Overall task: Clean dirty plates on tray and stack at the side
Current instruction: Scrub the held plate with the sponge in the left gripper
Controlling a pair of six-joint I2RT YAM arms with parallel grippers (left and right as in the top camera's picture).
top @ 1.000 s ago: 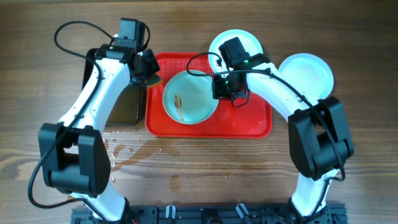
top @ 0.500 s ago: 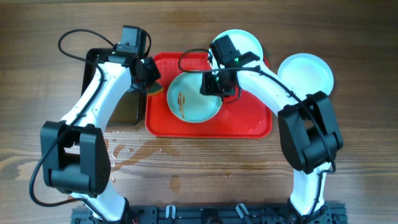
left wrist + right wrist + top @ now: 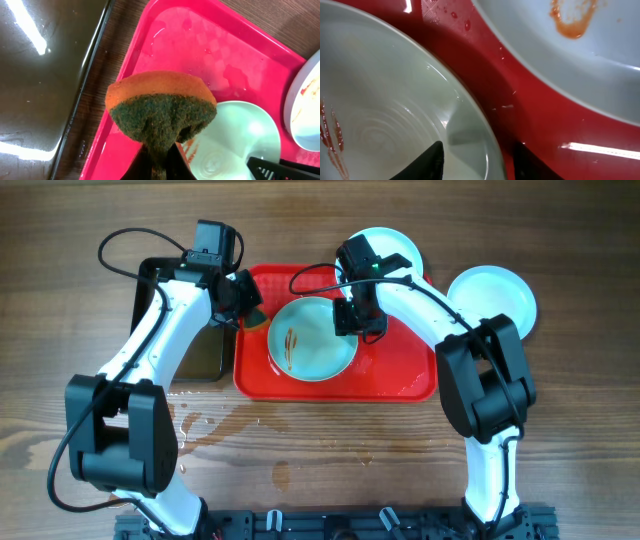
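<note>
The red tray (image 3: 400,375) holds a plate (image 3: 310,345) with brown smears. A second smeared plate (image 3: 392,248) lies over the tray's back right corner. A third plate (image 3: 495,298) sits on the table to the right. My left gripper (image 3: 246,312) is shut on an orange and green sponge (image 3: 160,107), above the tray's left rim (image 3: 200,45) and beside the smeared plate (image 3: 235,135). My right gripper (image 3: 352,320) is open, its fingers (image 3: 477,160) on either side of that plate's (image 3: 380,110) right rim. The second plate (image 3: 570,50) lies just beyond.
A black rectangular pan (image 3: 200,350) with liquid in it stands left of the tray, under my left arm; it also shows in the left wrist view (image 3: 45,75). Water spots wet the wood (image 3: 215,420) in front of the tray.
My right gripper has come down slightly at the smeared plate's right rim. The left gripper with the sponge has shifted slightly right. The plate has nudged a little right.
</note>
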